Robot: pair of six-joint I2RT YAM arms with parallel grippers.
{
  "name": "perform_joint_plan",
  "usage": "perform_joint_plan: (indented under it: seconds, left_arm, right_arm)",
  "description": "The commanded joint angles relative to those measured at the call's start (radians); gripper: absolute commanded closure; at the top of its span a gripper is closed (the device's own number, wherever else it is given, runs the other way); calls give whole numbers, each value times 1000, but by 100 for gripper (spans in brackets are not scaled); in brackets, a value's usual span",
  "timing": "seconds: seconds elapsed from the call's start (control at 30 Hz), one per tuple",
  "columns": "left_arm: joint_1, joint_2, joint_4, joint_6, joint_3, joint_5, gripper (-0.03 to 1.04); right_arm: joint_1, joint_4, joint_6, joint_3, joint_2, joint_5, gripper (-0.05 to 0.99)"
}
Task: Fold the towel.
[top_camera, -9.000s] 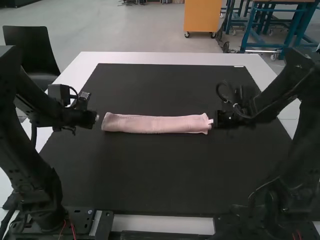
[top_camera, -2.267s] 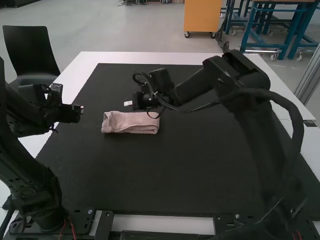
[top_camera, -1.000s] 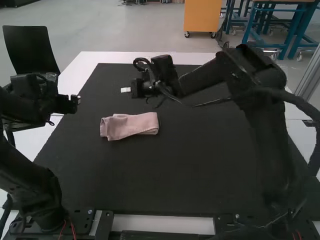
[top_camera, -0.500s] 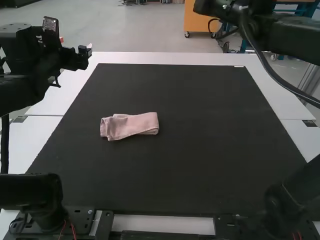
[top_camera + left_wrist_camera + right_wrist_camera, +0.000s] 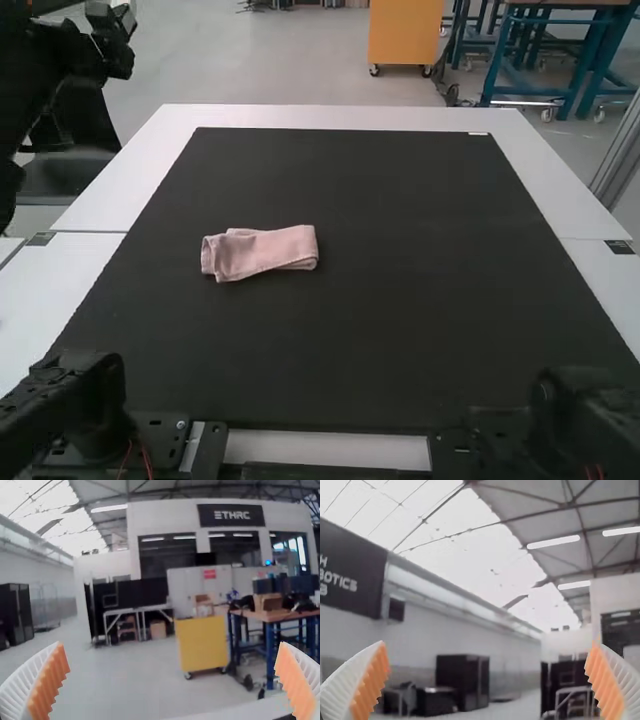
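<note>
Now, in the high view, both arms have drawn away from over the dark mat [image 5: 390, 330]. Half a second ago the right arm [image 5: 585, 420] reached across the far right side; its lower part now sits at the near right. The left arm [image 5: 45, 75] has gone higher and farther out at the far left. Meanwhile the pink towel [image 5: 262, 250] has kept its place and shape, left of centre on the mat that covers most of the white bench [image 5: 330, 116]. Nine seconds ago it was a long strip; now it is a short, compact bundle, its layers a little askew towards the left end. That suggests the folding is finished, or all but finished, and only a small squaring-up could be left. I can make out no label on the towel.

In the left wrist view, the left gripper [image 5: 170, 647] has its jaws wide apart with nothing between them. A dark sign [image 5: 230, 515] on the far wall carries pale lettering.

In the right wrist view, the right gripper [image 5: 490, 645] also has spread, empty jaws, and a dark panel [image 5: 350, 570] beyond bears large pale lettering.
</note>
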Motion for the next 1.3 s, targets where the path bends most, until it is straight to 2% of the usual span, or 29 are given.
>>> perform_joint_plan:
  seconds: [0.0, 0.1, 0.23, 0.3, 0.37, 0.43, 0.5, 0.57, 0.6, 0.63, 0.67, 0.7, 0.73, 0.83, 0.87, 0.9, 1.0, 1.07, 1.1, 1.13, 1.2, 1.23, 1.27]
  left_arm:
    - [-2, -102, -1, -19, -14, -28, 4]
    - [-2, -189, -1, -19, -39, -32, 4]
    - [-2, -315, 40, -20, -89, -51, 4]
    - [-2, -389, 65, -20, -131, -66, 4]
    - [-2, -470, 85, -20, -186, -77, 4]
    - [0, -514, 82, -22, -230, -89, 4]
    - [-5, -508, 26, -71, -238, -92, 4]
    - [-6, -508, -3, -71, -244, -94, 4]
    - [-3, -508, -20, -62, -252, -115, 4]
    - [0, -508, -46, -40, -263, -179, 4]
    - [3, -508, -66, -5, -276, -201, 4]
    - [4, -508, -87, 0, -298, -164, 4]
    - [1, -508, -87, 1, -324, -106, 4]
    - [-2, -508, 28, 19, -431, 29, 4]
    - [-2, -508, 68, 35, -467, 29, 4]
    - [0, -508, 95, 46, -500, 29, 4]
    - [1, -508, 122, 76, -586, -11, 4]
    - [-2, -508, 122, 88, -629, -49, 4]
    - [-2, -508, 109, 96, -646, -78, 4]
    - [-2, -508, 89, 112, -661, -129, 4]
    - [-2, -508, 40, 184, -689, -212, 4]
    - [-2, -508, 22, 187, -704, -256, 4]
    - [-2, -508, 7, 199, -720, -275, 4]
  right_arm:
    - [-50, -7, -26, -47, -117, 64, 3]
    - [-74, -9, -27, -93, -240, 98, 3]
    - [-87, 2, -29, -167, -374, 121, 3]
    - [-88, 21, -38, -208, -443, 164, 3]
    - [-87, 1, -60, -233, -470, 180, 3]
    - [-85, -61, -40, -248, -459, 180, 3]
    - [-83, -137, -46, -268, -461, 180, 3]
    - [-82, -194, -90, -299, -461, 176, 3]
    - [-82, -211, -96, -319, -461, 177, 3]
    - [-83, -219, -98, -337, -461, 194, 3]
    - [-82, -240, -106, -362, -461, 236, 3]
    - [-82, -266, -113, -392, -461, 225, 3]
    - [-82, -262, -132, -435, -461, 170, 3]
    - [-82, -203, -178, -563, -461, 85, 3]
    - [-82, -182, -176, -609, -461, 98, 3]
    - [-82, -134, -176, -658, -461, 133, 3]
    - [-80, -4, -164, -790, -463, 259, 3]
    - [-80, 41, -173, -860, -463, 279, 3]
    - [-82, 47, -185, -893, -463, 288, 3]
    - [-80, 48, -187, -928, -463, 296, 3]
    - [-82, 57, -189, -992, -461, 322, 3]
    - [-82, 59, -193, -1021, -463, 335, 3]
    - [-82, 31, -221, -1032, -463, 345, 3]
